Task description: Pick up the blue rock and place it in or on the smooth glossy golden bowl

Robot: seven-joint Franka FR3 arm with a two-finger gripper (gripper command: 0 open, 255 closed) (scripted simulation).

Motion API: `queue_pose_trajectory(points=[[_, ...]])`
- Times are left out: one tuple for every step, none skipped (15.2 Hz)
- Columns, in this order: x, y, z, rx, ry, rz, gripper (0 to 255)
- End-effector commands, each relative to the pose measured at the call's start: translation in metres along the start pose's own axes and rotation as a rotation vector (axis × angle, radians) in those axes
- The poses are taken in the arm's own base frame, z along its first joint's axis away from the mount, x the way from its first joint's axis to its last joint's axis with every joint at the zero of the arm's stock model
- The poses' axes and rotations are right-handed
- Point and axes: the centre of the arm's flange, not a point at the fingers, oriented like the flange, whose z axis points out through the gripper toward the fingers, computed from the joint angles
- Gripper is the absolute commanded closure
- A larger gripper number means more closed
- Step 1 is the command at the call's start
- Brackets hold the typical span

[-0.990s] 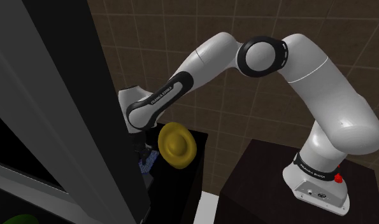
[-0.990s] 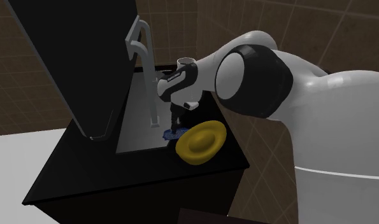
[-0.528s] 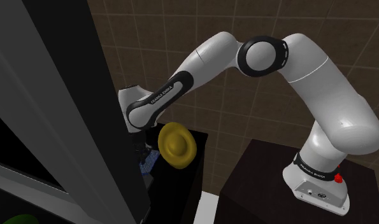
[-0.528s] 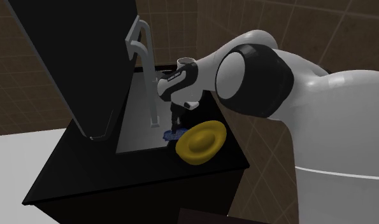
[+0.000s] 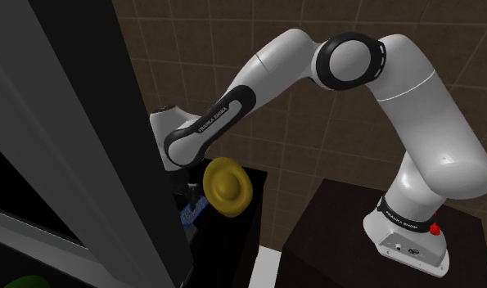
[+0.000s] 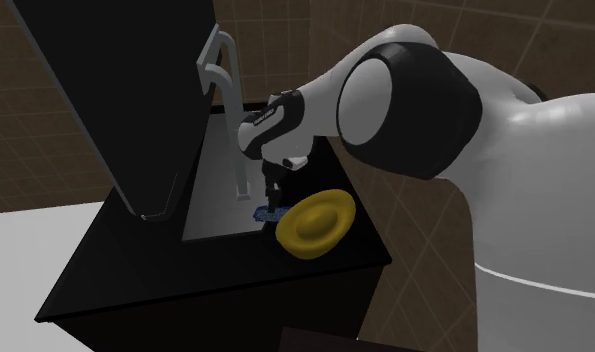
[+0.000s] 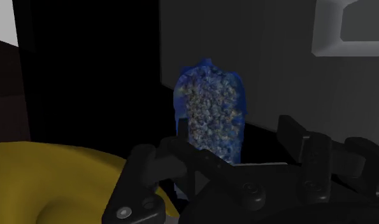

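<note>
The end effector (image 7: 235, 137) is down around the blue rock (image 7: 210, 108), at the grey sink's (image 6: 217, 215) edge just beside the yellow bowl (image 6: 315, 222) (I cannot tell if it squeezes), so next comes a firm grip, then a lift.
</note>
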Motion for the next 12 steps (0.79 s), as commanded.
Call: queue_pose_trajectory(points=[[-0.022, 0.022, -0.005, 0.033, 0.073, -0.002, 0], [-0.023, 0.022, -0.006, 0.033, 0.075, -0.002, 0], [-0.022, 0.022, 0.0, 0.033, 0.075, -0.002, 0], [-0.022, 0.022, 0.005, 0.033, 0.075, -0.002, 0], [-0.022, 0.022, 0.01, 0.033, 0.075, -0.002, 0], [-0.021, 0.022, 0.016, 0.033, 0.075, -0.002, 0], [-0.021, 0.021, 0.021, 0.033, 0.075, -0.002, 0], [-0.02, 0.021, 0.026, 0.033, 0.075, -0.002, 0], [-0.02, 0.021, 0.034, 0.033, 0.075, -0.002, 0], [-0.02, 0.021, 0.034, 0.033, 0.075, -0.002, 0], [-0.02, 0.021, 0.034, 0.033, 0.075, -0.002, 0], [-0.02, 0.021, 0.034, 0.033, 0.075, -0.002, 0]])
